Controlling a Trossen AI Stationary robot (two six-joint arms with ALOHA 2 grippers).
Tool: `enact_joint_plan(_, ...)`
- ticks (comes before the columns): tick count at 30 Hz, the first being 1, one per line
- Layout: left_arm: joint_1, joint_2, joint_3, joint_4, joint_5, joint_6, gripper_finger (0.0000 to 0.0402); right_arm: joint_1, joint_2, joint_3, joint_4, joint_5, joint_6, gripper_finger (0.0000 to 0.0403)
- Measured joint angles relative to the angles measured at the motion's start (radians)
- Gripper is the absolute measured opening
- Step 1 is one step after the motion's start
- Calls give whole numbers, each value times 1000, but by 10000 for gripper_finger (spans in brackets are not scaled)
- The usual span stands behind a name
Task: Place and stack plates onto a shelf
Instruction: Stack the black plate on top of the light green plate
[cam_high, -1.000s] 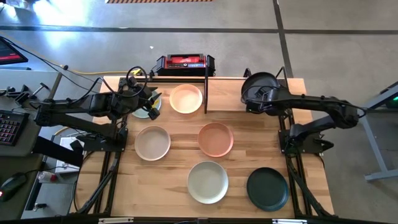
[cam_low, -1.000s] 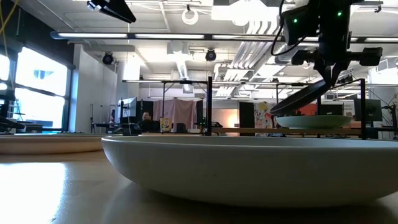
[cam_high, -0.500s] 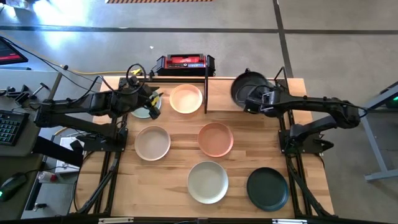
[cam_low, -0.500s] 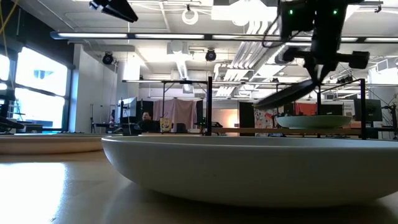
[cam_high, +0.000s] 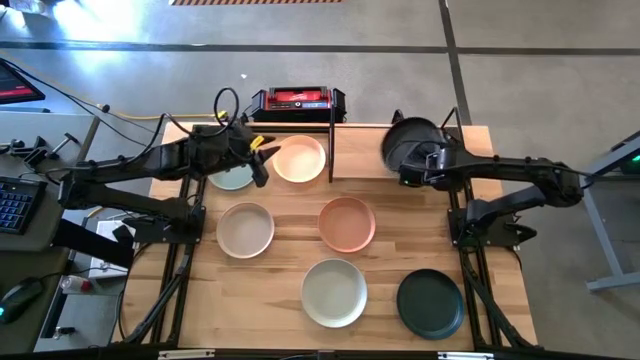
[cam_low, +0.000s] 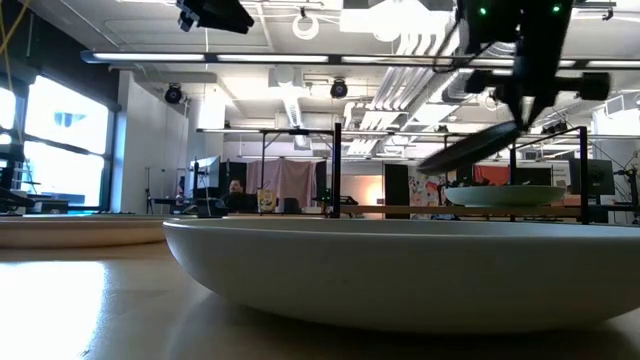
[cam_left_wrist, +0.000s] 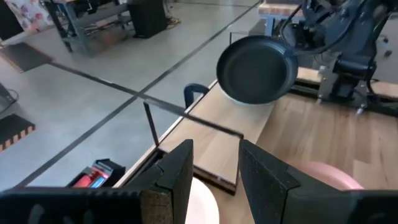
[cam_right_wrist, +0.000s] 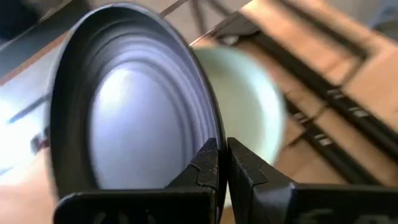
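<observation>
High view shows your right tool (cam_high: 432, 160), clamped on the black plate (cam_high: 408, 142), has swung back over the shelf (cam_high: 362, 152)'s pale green plate (cam_right_wrist: 245, 106), ready for stacking.

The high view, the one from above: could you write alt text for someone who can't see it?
Seen from above, the right gripper holds a black plate by its rim over the right half of the wooden shelf. The left gripper, fingers open and empty, hovers near a cream plate on the table, left of the shelf. Five more plates lie on the table.
</observation>
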Motion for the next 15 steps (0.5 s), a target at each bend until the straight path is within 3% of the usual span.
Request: enact_joint_plan(15,0,5,0,5,-19,19,120,-124,0,0,-55,6,-28,0)
